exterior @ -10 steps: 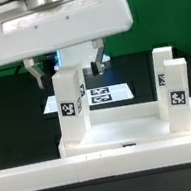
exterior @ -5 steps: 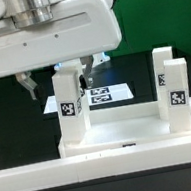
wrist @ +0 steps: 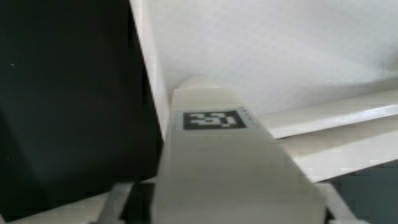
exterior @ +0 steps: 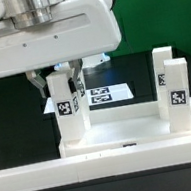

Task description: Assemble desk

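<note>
The desk panel [exterior: 130,130] lies flat, white and rimmed, against the border rail. Three white tagged legs stand upright in its corner sockets: one on the exterior view's left [exterior: 69,116] and two on the right [exterior: 172,88]. My gripper [exterior: 60,89] has come down over the top of the left leg, with one finger [exterior: 41,87] on each side, shut on it. In the wrist view the leg [wrist: 222,150] fills the space between my gripper's [wrist: 222,208] fingers, with its tag facing up and the panel [wrist: 267,50] beyond it.
The marker board [exterior: 105,94] lies flat on the black table behind the panel. The long low white border rail [exterior: 106,165] runs along the front and turns up the right side. A green backdrop stands behind.
The gripper moved to the exterior view's left and down onto the left leg's top. Its fingers closed in from a wide spread to the leg's sides. The left leg's top has shifted a little to the left. The other legs and panel have not moved.
</note>
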`<state>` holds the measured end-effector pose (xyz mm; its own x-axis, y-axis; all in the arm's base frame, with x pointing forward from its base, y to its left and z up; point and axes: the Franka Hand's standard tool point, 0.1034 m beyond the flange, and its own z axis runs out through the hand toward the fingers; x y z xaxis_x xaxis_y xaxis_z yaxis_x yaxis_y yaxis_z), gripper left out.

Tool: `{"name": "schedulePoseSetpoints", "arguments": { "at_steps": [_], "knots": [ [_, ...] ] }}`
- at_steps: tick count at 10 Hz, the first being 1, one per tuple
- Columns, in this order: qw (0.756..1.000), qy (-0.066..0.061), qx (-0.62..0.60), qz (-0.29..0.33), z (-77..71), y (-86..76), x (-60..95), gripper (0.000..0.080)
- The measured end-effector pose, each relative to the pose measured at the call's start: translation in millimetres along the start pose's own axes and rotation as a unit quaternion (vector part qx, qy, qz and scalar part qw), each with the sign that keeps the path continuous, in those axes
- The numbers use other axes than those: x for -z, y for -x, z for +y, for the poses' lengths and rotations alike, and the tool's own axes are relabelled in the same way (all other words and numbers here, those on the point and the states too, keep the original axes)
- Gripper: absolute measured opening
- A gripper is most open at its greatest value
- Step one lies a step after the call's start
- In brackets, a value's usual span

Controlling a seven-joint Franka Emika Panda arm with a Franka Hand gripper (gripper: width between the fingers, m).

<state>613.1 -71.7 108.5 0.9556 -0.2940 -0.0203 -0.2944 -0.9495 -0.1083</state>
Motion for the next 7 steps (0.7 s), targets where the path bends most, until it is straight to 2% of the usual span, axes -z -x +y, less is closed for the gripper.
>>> {"name": "schedulePoseSetpoints", "arguments": {
  "at_steps": [2,3,5,7],
  "knots": [
    [0.999,-0.003,-0.046,0.001,1.8,0.0,-0.1,0.0288],
    [0.99,-0.008,-0.141,0.002,1.8,-0.2,-0.4,0.0288],
    [0.949,-0.017,-0.315,0.01,-3.6,-1.0,-1.7,0.0289],
    [0.883,-0.05,-0.466,0.017,-7.9,-6.9,-2.6,0.0291]
  ]
}}
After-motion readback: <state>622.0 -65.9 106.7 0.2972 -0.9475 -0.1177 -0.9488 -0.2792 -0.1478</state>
